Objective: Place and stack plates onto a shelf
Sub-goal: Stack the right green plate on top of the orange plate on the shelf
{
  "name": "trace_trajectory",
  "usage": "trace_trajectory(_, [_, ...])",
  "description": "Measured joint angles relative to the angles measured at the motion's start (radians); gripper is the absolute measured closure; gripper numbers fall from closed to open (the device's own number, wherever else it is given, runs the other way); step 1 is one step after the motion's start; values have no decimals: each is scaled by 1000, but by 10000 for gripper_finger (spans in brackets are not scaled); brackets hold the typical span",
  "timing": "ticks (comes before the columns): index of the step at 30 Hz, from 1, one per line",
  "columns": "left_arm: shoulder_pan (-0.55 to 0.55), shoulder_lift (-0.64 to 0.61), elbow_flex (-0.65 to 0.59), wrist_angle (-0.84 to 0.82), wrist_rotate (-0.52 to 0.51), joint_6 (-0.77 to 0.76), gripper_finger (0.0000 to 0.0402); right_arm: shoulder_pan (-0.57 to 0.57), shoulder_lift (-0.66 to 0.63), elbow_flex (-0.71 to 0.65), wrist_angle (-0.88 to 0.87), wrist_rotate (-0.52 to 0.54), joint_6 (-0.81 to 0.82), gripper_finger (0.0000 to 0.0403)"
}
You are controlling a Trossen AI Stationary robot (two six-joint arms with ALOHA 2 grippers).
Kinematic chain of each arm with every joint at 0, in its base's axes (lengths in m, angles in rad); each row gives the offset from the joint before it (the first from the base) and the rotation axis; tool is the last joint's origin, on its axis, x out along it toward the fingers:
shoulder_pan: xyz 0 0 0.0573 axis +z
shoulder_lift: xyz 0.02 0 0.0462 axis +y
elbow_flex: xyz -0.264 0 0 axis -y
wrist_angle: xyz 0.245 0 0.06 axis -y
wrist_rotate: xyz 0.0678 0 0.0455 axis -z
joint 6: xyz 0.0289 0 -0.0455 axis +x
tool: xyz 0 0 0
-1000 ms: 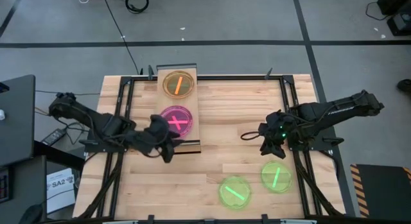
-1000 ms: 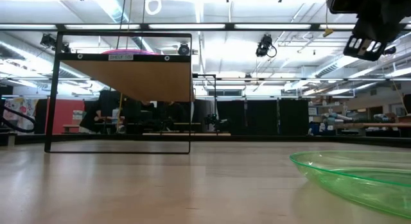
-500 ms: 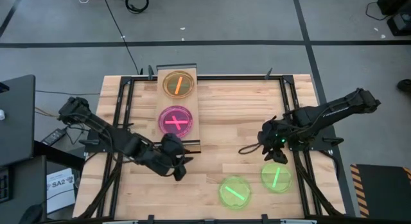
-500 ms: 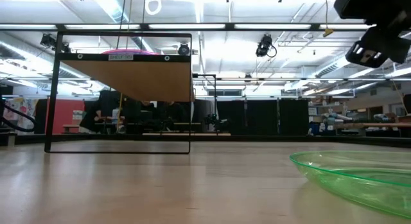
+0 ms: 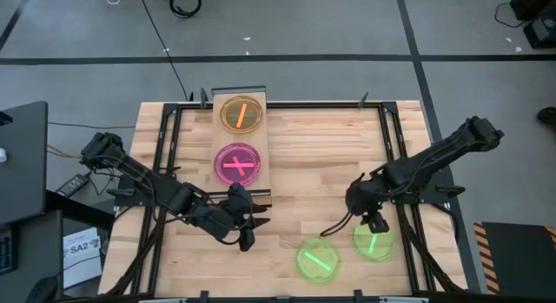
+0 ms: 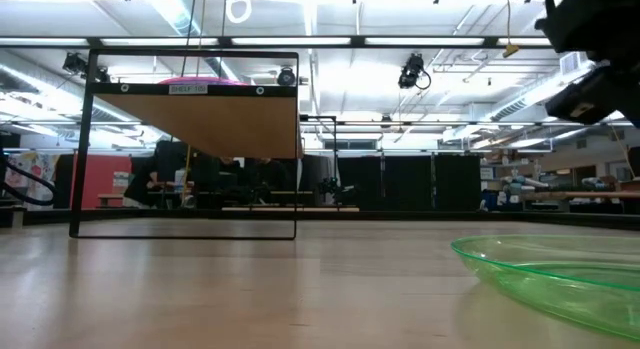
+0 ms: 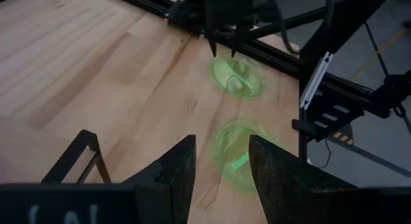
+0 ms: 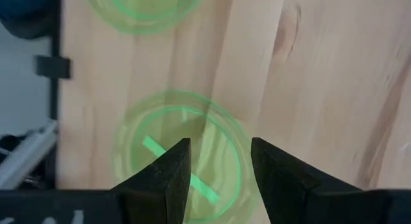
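The left gripper point(image 5: 247, 227) hangs over the wooden table point(image 5: 304, 155) just in front of the near end of the shelf point(image 5: 261, 177), its fingers point(image 7: 180, 166) spread with nothing between them. On the shelf lie an orange plate point(image 5: 241, 114) at the far end and a pink plate point(image 5: 238, 163) nearer. Further right, two green plates sit side by side near the table's front edge: one point(image 5: 317, 260) toward the middle, the other point(image 5: 374, 240) to its right. The right gripper point(image 5: 373, 221) hovers directly over that right-hand green plate, fingers point(image 8: 167, 179) parted and empty, pointing down at it.
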Motion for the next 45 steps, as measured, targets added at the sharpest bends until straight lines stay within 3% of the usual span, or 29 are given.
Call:
trace_trajectory(12, [0, 0, 0, -3, 0, 2, 251, 29, 175, 0, 1, 88, -99, 234])
trace_trajectory(31, [0, 0, 0, -4, 1, 2, 251, 28, 388, 3, 0, 55, -175, 237])
trace_trajectory(45, [0, 0, 0, -4, 1, 3, 251, 42, 377, 0, -4, 15, -218, 324])
